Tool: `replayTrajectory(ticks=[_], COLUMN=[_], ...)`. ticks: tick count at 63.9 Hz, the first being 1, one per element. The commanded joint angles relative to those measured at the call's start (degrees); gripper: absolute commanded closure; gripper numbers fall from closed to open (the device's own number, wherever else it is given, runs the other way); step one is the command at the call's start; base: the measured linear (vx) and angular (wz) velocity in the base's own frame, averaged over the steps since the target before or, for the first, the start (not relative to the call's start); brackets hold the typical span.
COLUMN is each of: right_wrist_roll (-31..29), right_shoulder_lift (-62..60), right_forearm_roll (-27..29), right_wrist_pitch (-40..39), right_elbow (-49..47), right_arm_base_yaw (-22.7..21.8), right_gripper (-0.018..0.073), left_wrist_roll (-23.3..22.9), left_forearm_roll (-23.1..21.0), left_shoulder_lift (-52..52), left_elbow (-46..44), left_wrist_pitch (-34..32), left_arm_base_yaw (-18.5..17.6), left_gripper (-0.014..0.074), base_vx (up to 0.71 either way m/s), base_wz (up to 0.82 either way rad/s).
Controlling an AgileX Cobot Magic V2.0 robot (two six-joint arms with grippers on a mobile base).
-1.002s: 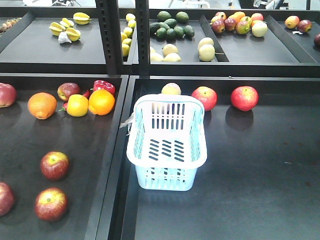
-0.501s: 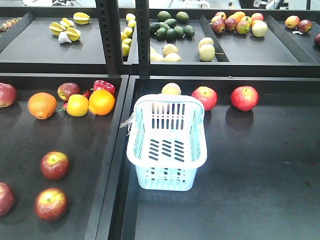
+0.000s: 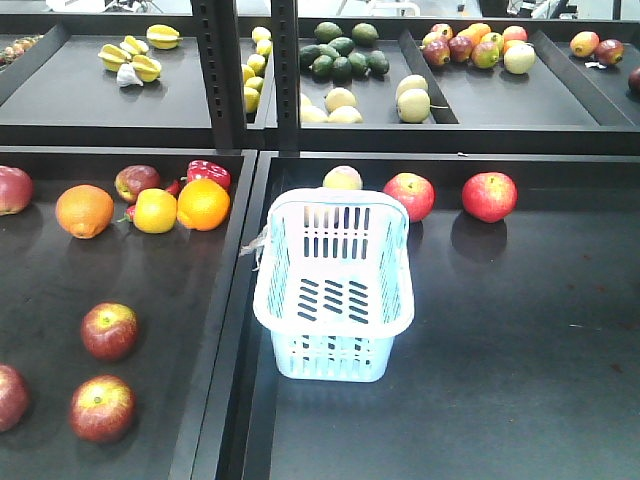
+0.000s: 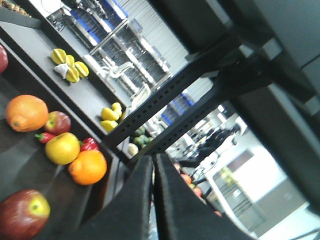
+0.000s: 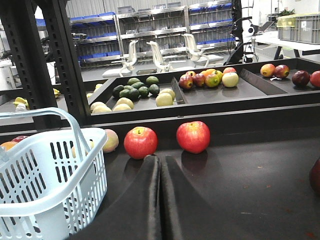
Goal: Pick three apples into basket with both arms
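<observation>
Apples [image 3: 109,331] come first: three dark red ones with yellowish patches lie loose at the near end of the left tray [image 3: 40,280]. Two show whole and the third is cut off by the frame's left edge. All three are well apart from the basket, so none has been picked yet. Further back in that tray sit two oranges [image 3: 84,211], a yellow fruit [image 3: 155,211] and a red pepper [image 3: 208,172], bunched near the divider.

The left gripper [image 4: 153,162] has its fingers pressed together with only a thin seam between them, and it grips nothing. It points over that fruit cluster, with one dark apple low at its left. It will need to spread before it can take anything.

The basket [image 3: 335,358] stands upright and empty at the left edge of the right tray, just beside the divider. I'd guess it was put there, between the two trays, so either arm can drop fruit in.

Right behind it is a pale yellow apple [image 3: 342,178], then two brighter red apples [image 3: 409,196] along the back wall.

The right gripper [image 5: 160,162] is likewise pinched closed and empty, hanging low over the tray. It aims at the gap between those two red apples, with the basket near on its left.
</observation>
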Motion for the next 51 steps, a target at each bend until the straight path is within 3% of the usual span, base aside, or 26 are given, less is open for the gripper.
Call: replayTrajectory(ticks=[1, 10, 14, 18, 21, 33, 43, 51], right_wrist_roll=[-0.59, -0.59, -0.59, -0.59, -0.59, -0.59, -0.59, -0.59], right_shoulder_lift=[-0.6, -0.6, -0.6, -0.6, -0.6, -0.6, -0.6, -0.6], right_forearm_roll=[-0.52, -0.52, -0.52, -0.52, -0.52, -0.52, -0.52, -0.52], right_wrist_pitch=[-3.89, -3.89, -3.89, -3.89, -3.89, -3.89, -3.89, -3.89], right_elbow=[0.74, 0.74, 0.74, 0.74, 0.74, 0.74, 0.74, 0.74], right_arm_base_yaw=[-0.39, -0.39, -0.39, -0.39, -0.39, -0.39, -0.39, -0.39], right_gripper=[0.0564, 0.0564, 0.0564, 0.0564, 0.0564, 0.0564, 0.0564, 0.0564], left_wrist_roll=[-6.08, -20.98, -25.74, -28.61, -28.79, -29.7, -39.47, -50.1], left_forearm_roll=[-3.87, -11.96, -11.24, -6.94, -2.13, 27.62, 49.05, 67.97], left_shoulder_lift=[-0.72, -0.72, -0.77, -0.77, -0.72, 2.47, 10.56, 19.22], left_elbow=[0.59, -0.97, -3.64, -7.8, -11.08, -25.8, -33.33, -36.94], left_wrist_pitch=[-5.97, -8.14, -8.14, -8.66, -9.64, -12.9, -14.2, -21.37], left_arm_base_yaw=[-0.1, -0.22, -0.61, -1.43, -1.92, -4.19, -6.15, -7.23], left_gripper=[0.0603, 0.0603, 0.0603, 0.0603, 0.0603, 0.0603, 0.0603, 0.06], base_vx=[0.0, 0.0, 0.0, 0.0, 0.0, 0.0, 0.0, 0.0], base_wz=[0.0, 0.0, 0.0, 0.0, 0.0, 0.0, 0.0, 0.0])
